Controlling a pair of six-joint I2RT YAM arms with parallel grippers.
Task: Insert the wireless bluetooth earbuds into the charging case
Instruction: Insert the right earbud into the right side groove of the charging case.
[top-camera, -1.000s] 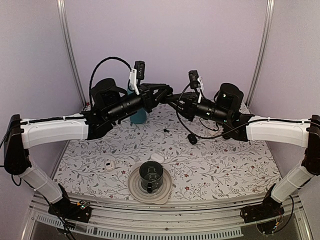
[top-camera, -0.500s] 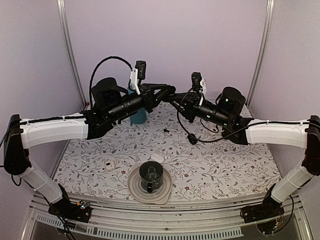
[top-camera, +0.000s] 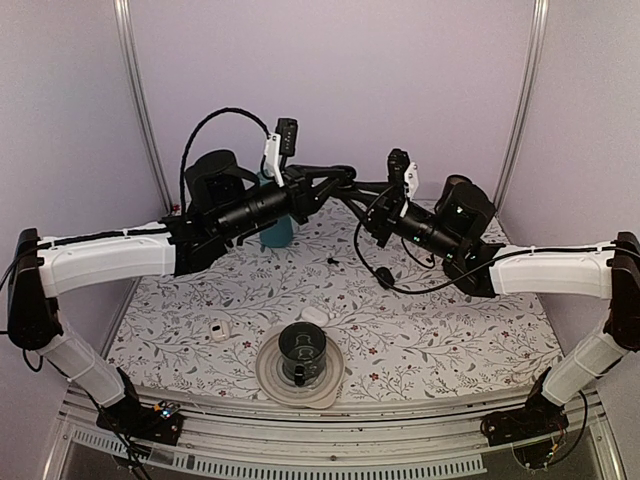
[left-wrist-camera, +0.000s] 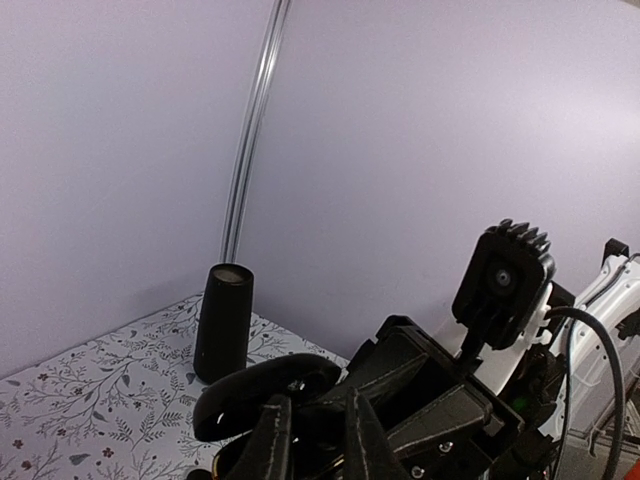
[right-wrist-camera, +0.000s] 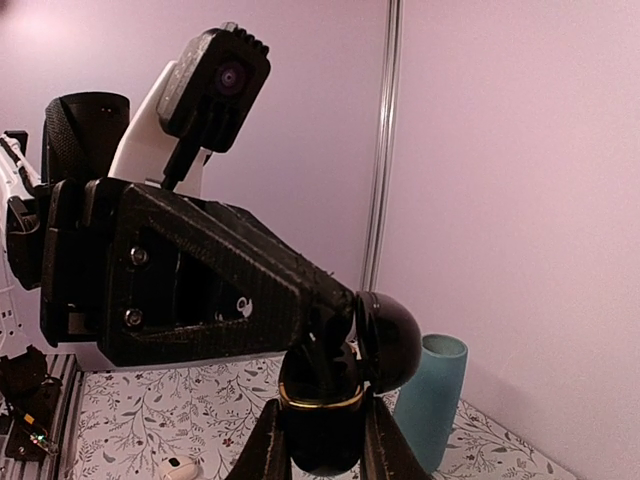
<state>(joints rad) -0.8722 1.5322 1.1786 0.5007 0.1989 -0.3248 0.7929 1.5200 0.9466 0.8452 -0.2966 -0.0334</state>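
Against lilac wall (right-wrist-camera: 500, 150), right jaws clamp charging case (right-wrist-camera: 320, 440).

Overhead view: even, diffuse light, only soft shadows on the table (top-camera: 450, 330); frame posts (top-camera: 135, 100) bow near the edges.
Left wrist view: well lit. My left fingers (left-wrist-camera: 270, 440) are near-silhouette and soft-focus; wall (left-wrist-camera: 450, 120) beyond them is brighter.
Right wrist view: pink cast, faint sheen on the glossy charging case (right-wrist-camera: 320, 440) between my right fingers (right-wrist-camera: 262, 455).
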